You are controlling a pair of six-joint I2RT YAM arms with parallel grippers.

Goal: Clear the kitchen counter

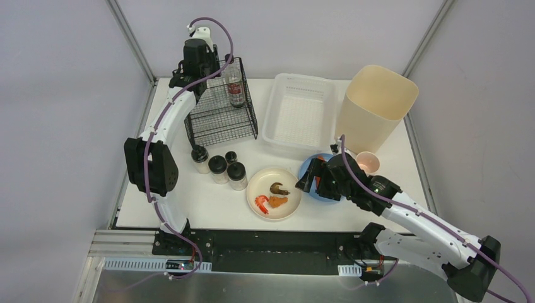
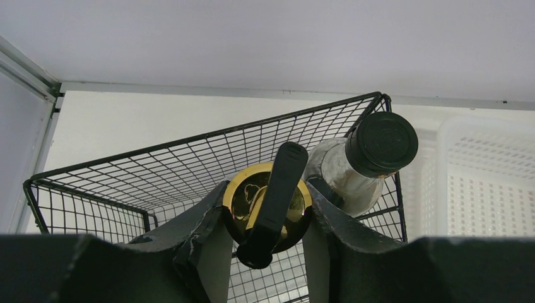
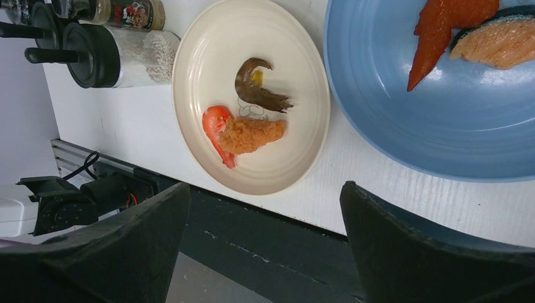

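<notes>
At the far-left corner of the kitchen counter (image 1: 208,205), the L gripper (image 2: 266,197) is clamped on a gold-capped bottle (image 2: 243,203) w/ a black lever across the cap. The bottle is held in the open black wire basket (image 1: 221,120). Whether its base rests on the basket floor: cannot tell. The R gripper (image 3: 265,192) hangs over the counter w/ jaws wide apart and nothing between them. The cream plate (image 3: 208,57) and blue plate (image 3: 391,113) lie below it.

Counter: white flat top spanning the whole work area; it carries all items listed.

Step in hand (judged): stowing bottles in the wire basket.

Next move req.:
- Let go of the bottle beside the black-capped bottle (image 2: 382,144) already in the basket, w/o knocking it.
- Then lift clear of the wire rim.

Qty:
- Wire basket: 1
- White slotted basket (image 1: 296,148): 1
- Beige bin (image 1: 372,120): 1
- Pink cup (image 1: 369,163): 1
- Plates: 2 (cream, blue)
- Black-capped jars (image 1: 218,165): 4, grouped btwn wire basket and cream plate
- Bottles at wire basket: 2, incl. the one gripped
- Food on cream plate: 3 pcs, i.e. shrimp (image 3: 214,123), fried piece (image 3: 255,134), brown piece (image 3: 255,85)
- Food on blue plate: 2 pcs visible, i.e. orange-red piece (image 3: 441,31), salmon-coloured piece (image 3: 505,41); plate partly out of shot.
</notes>
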